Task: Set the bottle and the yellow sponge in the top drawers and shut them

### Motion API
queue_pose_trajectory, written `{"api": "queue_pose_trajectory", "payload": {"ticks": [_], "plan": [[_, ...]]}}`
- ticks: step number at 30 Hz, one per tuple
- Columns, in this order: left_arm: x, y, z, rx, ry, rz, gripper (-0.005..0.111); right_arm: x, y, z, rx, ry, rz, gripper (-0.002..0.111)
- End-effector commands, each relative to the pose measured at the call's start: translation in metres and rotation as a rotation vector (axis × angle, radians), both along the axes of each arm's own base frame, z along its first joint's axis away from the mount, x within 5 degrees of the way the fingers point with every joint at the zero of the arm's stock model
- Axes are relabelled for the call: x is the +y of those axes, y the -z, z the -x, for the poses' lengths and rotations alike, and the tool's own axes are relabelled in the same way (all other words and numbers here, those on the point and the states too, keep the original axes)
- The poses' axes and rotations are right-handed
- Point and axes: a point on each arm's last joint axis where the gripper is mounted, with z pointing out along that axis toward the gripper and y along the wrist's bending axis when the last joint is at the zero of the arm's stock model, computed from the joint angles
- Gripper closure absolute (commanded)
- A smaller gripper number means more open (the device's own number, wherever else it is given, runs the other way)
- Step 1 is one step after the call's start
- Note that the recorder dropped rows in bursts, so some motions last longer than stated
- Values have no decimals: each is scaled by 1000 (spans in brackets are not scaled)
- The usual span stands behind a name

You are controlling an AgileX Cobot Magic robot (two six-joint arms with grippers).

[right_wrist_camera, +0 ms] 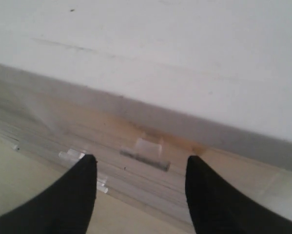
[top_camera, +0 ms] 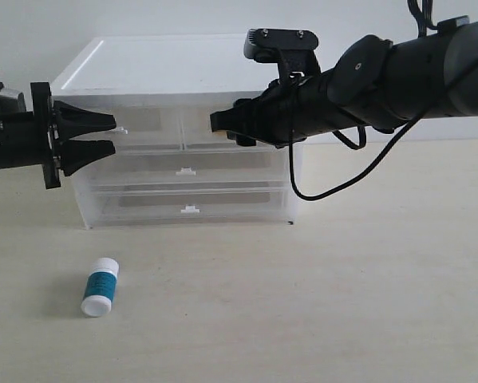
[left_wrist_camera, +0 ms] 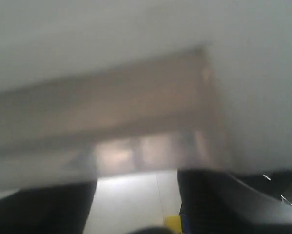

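Observation:
The bottle (top_camera: 100,287), white with a teal label, lies on its side on the table in front of the drawer cabinet, away from both grippers. The left top drawer (top_camera: 147,128) looks pushed in. My left gripper (top_camera: 115,134) (left_wrist_camera: 136,195) is open, with its tips at that drawer's white tab handle (top_camera: 121,129). My right gripper (top_camera: 216,122) (right_wrist_camera: 142,161) is open in front of the right top drawer (top_camera: 197,132), whose tab handle (right_wrist_camera: 148,145) sits just beyond its tips. I cannot make out the yellow sponge. The left wrist view is badly blurred.
The clear plastic cabinet (top_camera: 175,56) stands at the back centre against a white wall. It has two full-width drawers (top_camera: 186,171) (top_camera: 190,209) below the top pair. A black cable (top_camera: 334,187) hangs from the right arm beside the cabinet. The table is light wood.

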Motion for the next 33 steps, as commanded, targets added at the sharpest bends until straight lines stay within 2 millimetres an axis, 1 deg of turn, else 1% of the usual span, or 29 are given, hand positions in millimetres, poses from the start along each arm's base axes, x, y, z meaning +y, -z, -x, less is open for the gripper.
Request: {"api": "queue_pose_trajectory", "payload": {"ticks": [1,7,8,12,14,19,23,24,25,27,28,33], "plan": [[2,4,-8,-1,-30,10,59,-6,-7,-8,-89,44,5,57],[3,0,-12,-10,-64,47,60,-6,-7,-8,-90,42,7,57],[3,0,-12,-10,-64,47,62,-6,-7,-8,-90,42,7,57],[4,-4,-15,-29,-63,44,78,-5,-7,-8,-86,38,9,57],[4,-7,-16,-44,-62,40,83,-5,-7,-8,-85,37,10,57],[4,-9,-18,-57,-62,38,84,-5,-7,-8,-85,37,10,57],[0,-9,-18,-70,-51,31,84,-5,-7,-8,-85,36,11,57],[-1,-9,-18,-74,-47,29,85,-5,-7,-8,-85,36,11,57],[-2,-9,-18,-86,-44,22,89,-5,-7,-8,-83,35,11,57],[-3,-9,-18,-98,-40,16,101,-5,-7,-7,-81,34,11,57],[-3,-9,-18,-101,-40,14,103,-5,-7,-7,-81,34,11,57],[-3,-10,-17,-89,-41,21,103,-6,-8,-8,-94,45,7,57]]}}
